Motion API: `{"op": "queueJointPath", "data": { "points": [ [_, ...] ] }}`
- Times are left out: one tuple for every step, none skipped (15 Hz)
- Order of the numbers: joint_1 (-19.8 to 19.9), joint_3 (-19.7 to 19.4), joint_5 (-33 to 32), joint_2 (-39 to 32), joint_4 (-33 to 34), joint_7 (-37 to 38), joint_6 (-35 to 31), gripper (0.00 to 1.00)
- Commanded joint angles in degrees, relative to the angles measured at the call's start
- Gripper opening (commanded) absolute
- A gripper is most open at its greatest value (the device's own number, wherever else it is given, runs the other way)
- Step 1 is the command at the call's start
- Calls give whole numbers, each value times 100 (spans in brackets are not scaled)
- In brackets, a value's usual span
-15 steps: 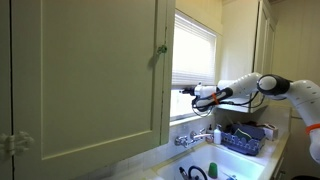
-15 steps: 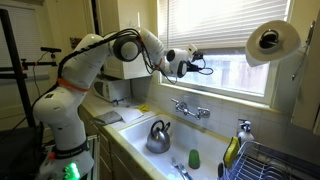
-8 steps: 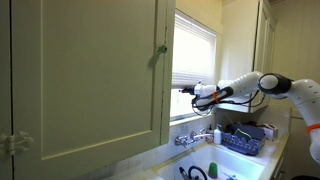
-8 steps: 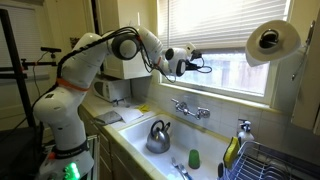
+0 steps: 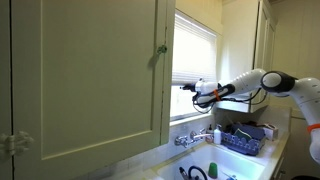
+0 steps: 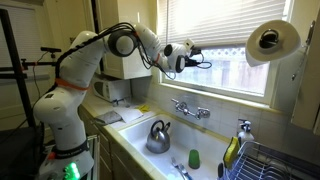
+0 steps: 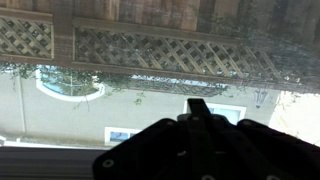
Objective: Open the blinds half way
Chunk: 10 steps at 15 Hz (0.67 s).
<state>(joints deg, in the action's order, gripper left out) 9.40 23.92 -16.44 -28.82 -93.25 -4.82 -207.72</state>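
The white slatted blinds (image 5: 195,50) (image 6: 215,20) cover the upper part of the window in both exterior views, with bare glass below the bottom rail. My gripper (image 5: 186,90) (image 6: 197,57) is shut and empty. It reaches toward the glass just under the bottom rail; whether it touches the rail I cannot tell. In the wrist view the shut dark fingers (image 7: 198,108) point at the pane, with a lattice fence and a pale building outside. Dark slats show at the lower left in that view.
A large pale-green cabinet door (image 5: 90,80) is shut beside the window. Below are the faucet (image 6: 190,108), a sink with a kettle (image 6: 157,137) and a green cup (image 6: 194,158), a dish rack (image 5: 245,138), and a paper towel roll (image 6: 272,42).
The arm and shut gripper have edged slightly upward by the window. The blinds have risen slightly.
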Motion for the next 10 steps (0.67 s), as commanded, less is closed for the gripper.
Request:
{"op": "queueJointPath", "data": {
  "points": [
    [133, 110, 27, 502, -122, 209, 238, 0],
    [135, 100, 33, 557, -100, 233, 295, 0],
    [180, 149, -23, 597, -86, 296, 353, 0],
    [185, 157, -27, 647, -57, 315, 413, 0],
    [221, 205, -60, 681, -24, 361, 490, 0],
    [242, 227, -68, 713, 26, 379, 571, 0],
    [276, 266, -77, 737, 69, 398, 640, 0],
    [301, 294, -77, 756, 114, 407, 714, 0],
    [337, 334, -84, 760, 190, 422, 808, 0],
    [384, 393, -95, 764, 255, 448, 904, 0]
  ]
}}
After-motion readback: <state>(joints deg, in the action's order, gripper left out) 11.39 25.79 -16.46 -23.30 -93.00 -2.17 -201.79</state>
